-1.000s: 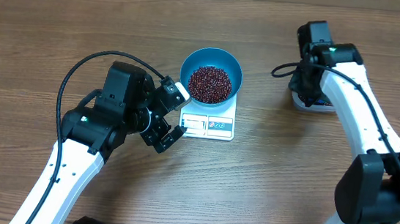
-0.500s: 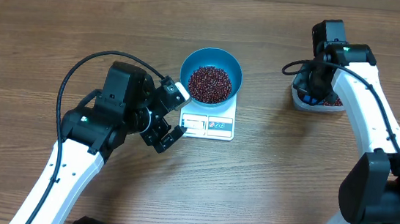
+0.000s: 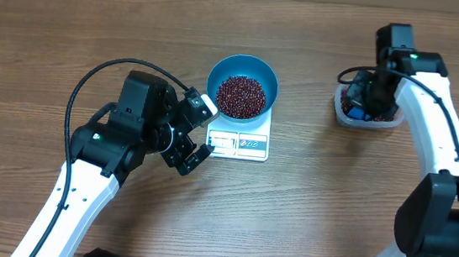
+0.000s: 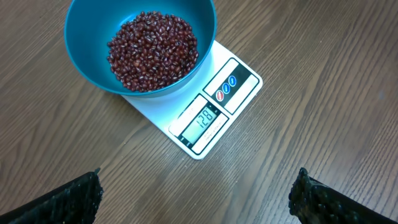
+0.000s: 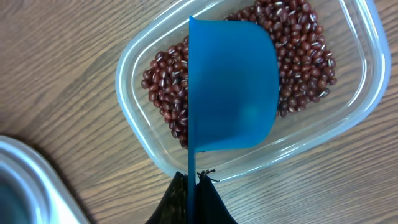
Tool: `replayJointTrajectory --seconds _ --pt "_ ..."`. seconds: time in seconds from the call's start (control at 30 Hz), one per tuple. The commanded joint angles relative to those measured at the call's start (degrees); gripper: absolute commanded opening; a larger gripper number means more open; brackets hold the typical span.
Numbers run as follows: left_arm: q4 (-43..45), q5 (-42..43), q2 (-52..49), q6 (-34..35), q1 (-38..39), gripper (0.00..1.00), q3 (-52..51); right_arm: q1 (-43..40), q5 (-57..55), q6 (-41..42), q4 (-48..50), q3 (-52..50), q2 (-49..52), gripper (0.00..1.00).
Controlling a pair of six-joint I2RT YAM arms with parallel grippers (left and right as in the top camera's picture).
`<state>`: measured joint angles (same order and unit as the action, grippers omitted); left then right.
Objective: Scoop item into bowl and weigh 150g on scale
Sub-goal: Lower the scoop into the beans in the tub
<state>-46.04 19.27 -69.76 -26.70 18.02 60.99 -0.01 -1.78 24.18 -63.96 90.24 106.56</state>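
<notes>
The teal bowl [image 3: 218, 73] stands on the white scale [image 3: 241, 144], and a heap of dark red-brown beans [image 3: 241, 96] lies in it. The left wrist view shows the bowl [image 4: 81, 37], its beans [image 4: 152, 50] and the scale [image 4: 239, 68], whose display reads 128. My left gripper [image 3: 203, 134] hangs open just left of the scale, with only wood between its fingers [image 4: 74, 199]. Over a clear tub [image 5: 140, 143] of beans [image 5: 301, 56], my right gripper [image 5: 193, 183] is shut on the handle of a blue scoop [image 5: 233, 87]. No beans show on the scoop's visible face.
The clear tub [image 3: 391, 120] sits at the right of the wooden table, with the right arm [image 3: 432, 131] reaching over it from the front right. The left arm [image 3: 100, 158] and its black cable fill the front left.
The right arm has turned a little and still holds the scoop over the clear tub. The left arm, bowl and scale have not moved.
</notes>
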Motion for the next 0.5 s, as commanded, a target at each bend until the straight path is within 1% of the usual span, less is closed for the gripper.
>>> replayJointTrajectory --seconds 0.0,0.17,0.27,0.47 --pt "-0.1 -0.2 0.1 1.0 0.3 1.00 -0.5 -3.5 5.5 -0.3 0.1 -0.1 -1.8 0.04" --pt "0.0 -0.2 0.1 1.0 0.3 1.00 -0.5 -6.3 6.0 -0.7 -1.3 -0.1 -1.9 0.04" --pt "0.0 -0.2 0.1 1.0 0.3 1.00 -0.5 -7.2 6.2 -2.4 -3.0 0.8 -2.7 0.04" --pt "0.0 -0.2 0.1 1.0 0.3 1.00 -0.5 -8.8 6.4 -3.7 -3.8 2.1 -7.0 0.04"
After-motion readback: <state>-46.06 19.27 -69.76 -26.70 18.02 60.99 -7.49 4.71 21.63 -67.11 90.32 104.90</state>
